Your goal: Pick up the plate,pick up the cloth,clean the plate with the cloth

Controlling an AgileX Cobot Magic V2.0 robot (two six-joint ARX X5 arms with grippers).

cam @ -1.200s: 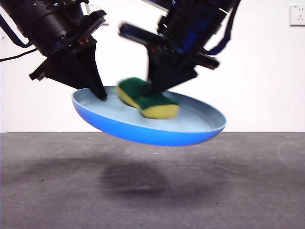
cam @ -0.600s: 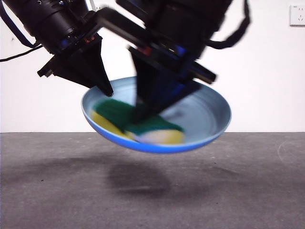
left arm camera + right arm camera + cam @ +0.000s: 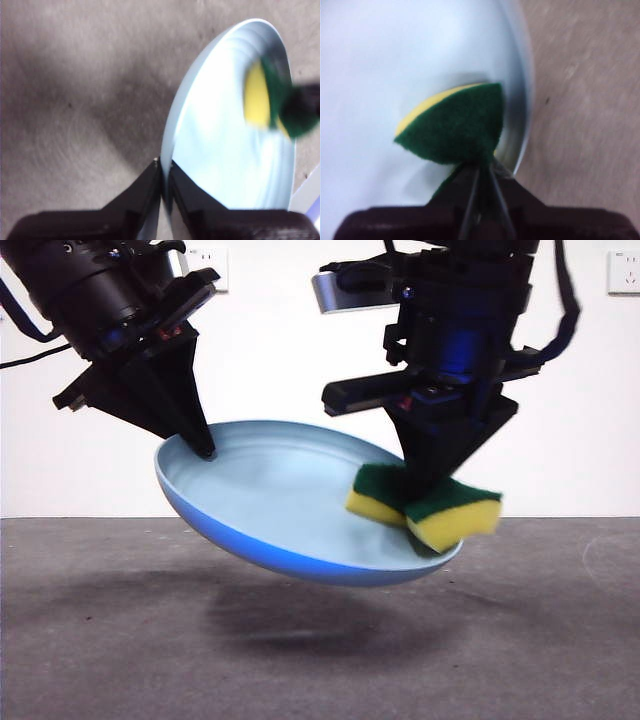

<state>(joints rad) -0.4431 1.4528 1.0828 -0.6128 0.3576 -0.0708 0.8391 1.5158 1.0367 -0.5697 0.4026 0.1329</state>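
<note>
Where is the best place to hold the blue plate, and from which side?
Grip the plate at its thin rim, coming from outside the edge, as the left gripper does: the rim slips between narrow jaws, leaving the shallow inside free for the sponge held by the right gripper.

The left gripper [image 3: 205,448] is pinching the plate [image 3: 270,500] by its rim while the right gripper [image 3: 418,502] is clamping the sponge [image 3: 425,504].

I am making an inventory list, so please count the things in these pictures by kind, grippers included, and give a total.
Plates: 1, the light-blue plate, held in the air
Sponges: 1, the yellow and green sponge
Grippers: 2, the left gripper on the plate's rim, the right gripper on the sponge
Total: 4
</note>
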